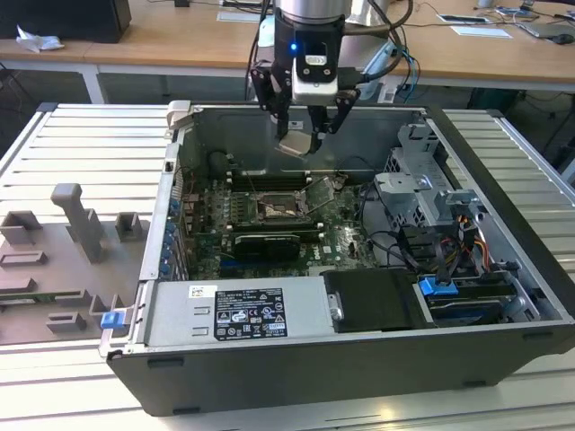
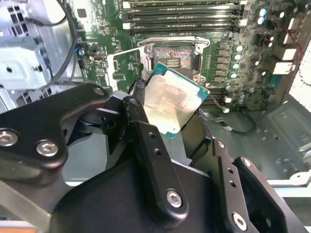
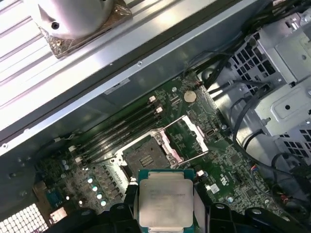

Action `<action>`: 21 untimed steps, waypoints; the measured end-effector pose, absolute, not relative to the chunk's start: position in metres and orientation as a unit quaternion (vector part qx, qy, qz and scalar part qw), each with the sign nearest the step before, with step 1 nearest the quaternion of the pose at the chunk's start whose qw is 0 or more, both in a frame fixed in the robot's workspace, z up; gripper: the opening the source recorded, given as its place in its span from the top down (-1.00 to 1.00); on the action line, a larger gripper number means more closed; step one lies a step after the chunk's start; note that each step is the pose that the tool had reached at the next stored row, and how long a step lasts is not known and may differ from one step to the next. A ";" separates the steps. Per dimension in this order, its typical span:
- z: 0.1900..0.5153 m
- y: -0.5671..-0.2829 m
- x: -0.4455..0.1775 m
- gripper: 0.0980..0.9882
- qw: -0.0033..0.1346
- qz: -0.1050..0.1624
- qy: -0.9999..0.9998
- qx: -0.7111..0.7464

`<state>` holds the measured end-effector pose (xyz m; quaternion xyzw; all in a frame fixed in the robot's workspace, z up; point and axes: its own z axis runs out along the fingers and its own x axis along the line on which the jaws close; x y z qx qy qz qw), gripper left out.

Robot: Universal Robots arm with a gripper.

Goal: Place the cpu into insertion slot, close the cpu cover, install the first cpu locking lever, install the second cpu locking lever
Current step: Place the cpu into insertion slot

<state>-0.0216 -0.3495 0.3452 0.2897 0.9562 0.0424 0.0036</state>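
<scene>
Pale silver-beige, the cpu [image 2: 172,99] sat clamped by its edges in the gripper [image 2: 170,104], whose fingers were closed onto it. The exterior view showed it held high above the insertion slot [image 1: 274,208]. The first wrist view showed the cpu cover [image 3: 167,145] tilted up beside the bare socket. The open computer case [image 1: 269,377] lay on a ribbed metal table [image 1: 81,144]. Memory slots [image 3: 121,131] ran just beside the socket, leaving clear air above it.
</scene>
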 end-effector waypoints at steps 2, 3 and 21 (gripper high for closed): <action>0.344 -0.349 -0.022 0.00 0.004 0.042 0.951 0.308; 0.343 -0.350 -0.022 0.00 0.005 0.042 0.947 0.319; 0.339 -0.350 -0.022 0.00 0.013 0.039 0.879 0.475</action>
